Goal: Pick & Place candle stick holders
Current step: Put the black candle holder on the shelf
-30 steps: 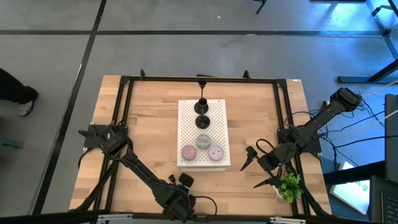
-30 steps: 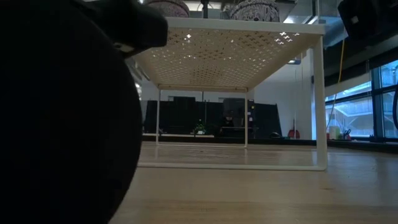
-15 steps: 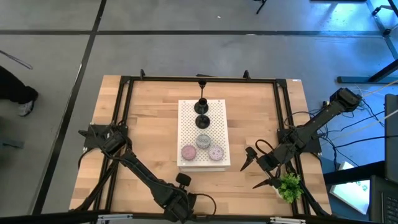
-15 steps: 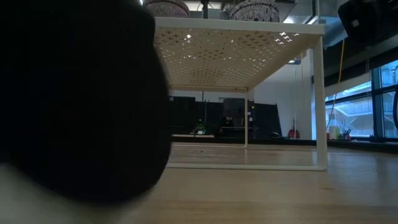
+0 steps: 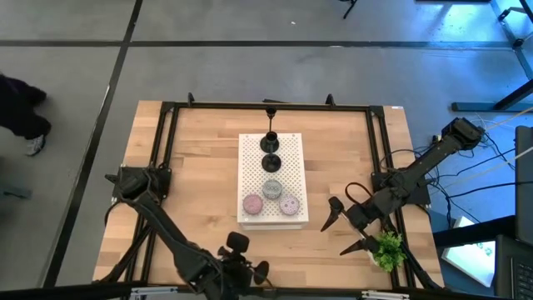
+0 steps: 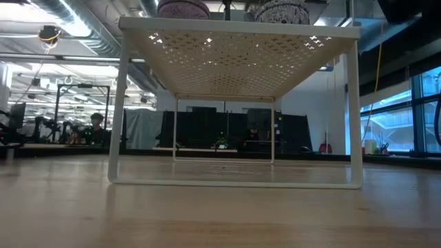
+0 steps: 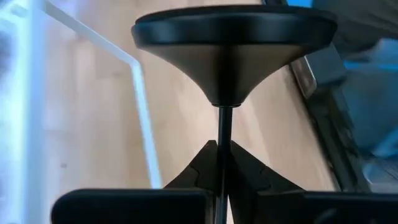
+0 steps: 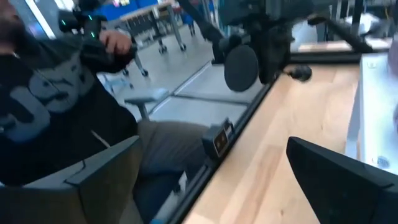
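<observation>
A white perforated board (image 5: 273,218) stands on thin legs mid-table (image 6: 234,48). On top of it are two black candle stick holders (image 5: 271,140) (image 5: 271,162) and grey (image 5: 272,188), pink (image 5: 252,203) and lavender (image 5: 289,203) pucks. Near the table's near edge my left gripper (image 5: 250,265) is shut on a third black holder (image 7: 233,43), which also shows in the right wrist view (image 8: 241,67). My right gripper (image 5: 340,233) hangs open at the right with nothing between its fingers. My left gripper pinches the holder's thin stem (image 7: 221,146) between its two fingertips (image 7: 245,177). The wide round end (image 7: 233,31) stands out beyond the fingertips. The holder is lifted clear of the table and tilted.
A small green plant (image 5: 387,248) sits close to my right gripper at the near right. A black frame (image 5: 166,150) runs around the tabletop. A seated person (image 8: 56,106) is beside the table. Bare wood lies left and right of the board.
My left gripper has risen from the tabletop near the front edge with the black holder, which is now lifted clear. The dark mass that filled the left of the low view is gone from it. The left gripper has also turned somewhat.
</observation>
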Controlling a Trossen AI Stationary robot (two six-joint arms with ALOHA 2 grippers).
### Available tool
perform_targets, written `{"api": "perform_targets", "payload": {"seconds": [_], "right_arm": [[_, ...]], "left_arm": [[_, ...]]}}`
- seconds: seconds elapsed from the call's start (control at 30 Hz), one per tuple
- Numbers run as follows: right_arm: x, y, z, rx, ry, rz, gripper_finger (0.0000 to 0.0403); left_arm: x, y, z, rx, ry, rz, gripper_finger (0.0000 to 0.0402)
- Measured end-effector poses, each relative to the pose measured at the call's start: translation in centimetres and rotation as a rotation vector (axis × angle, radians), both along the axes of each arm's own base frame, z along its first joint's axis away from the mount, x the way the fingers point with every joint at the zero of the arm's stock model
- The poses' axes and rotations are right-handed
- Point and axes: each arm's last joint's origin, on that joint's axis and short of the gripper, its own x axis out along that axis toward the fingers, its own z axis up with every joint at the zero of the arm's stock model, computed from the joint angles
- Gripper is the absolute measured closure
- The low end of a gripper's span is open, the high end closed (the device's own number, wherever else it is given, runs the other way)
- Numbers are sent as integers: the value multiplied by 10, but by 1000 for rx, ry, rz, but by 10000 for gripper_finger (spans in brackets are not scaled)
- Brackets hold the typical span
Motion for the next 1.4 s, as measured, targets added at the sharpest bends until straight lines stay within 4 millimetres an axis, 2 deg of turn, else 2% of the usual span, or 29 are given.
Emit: {"api": "perform_targets", "payload": {"seconds": [0.3, 0.63, 0.77, 0.93, 1.07, 1.17, 1.23, 1.4], "right_arm": [[1, 1, 13, 81, -109, 1, 3], [1, 1, 24, 138, -210, -5, 3], [3, -2, 33, 165, -294, -40, 3], [9, -3, 56, 112, -385, -130, 3], [17, 3, 73, -89, -469, -180, 3], [25, 10, 79, -263, -517, -229, 3], [32, 16, 82, -313, -512, -236, 4], [46, 28, 82, -324, -430, -222, 4]], "left_arm": [[-10, 10, 28, 72, -127, 50, 393], [-42, 2, 111, 145, -614, 135, 393], [-39, -2, 129, 156, -712, 71, 393], [-21, -3, 135, 89, -874, -134, 393], [-17, 10, 137, 103, -1008, -112, 393], [-24, 37, 139, 10, -1129, -84, 393], [-31, 58, 133, -97, -1166, -92, 393], [-43, 108, 95, -349, -1085, -233, 393]]}}
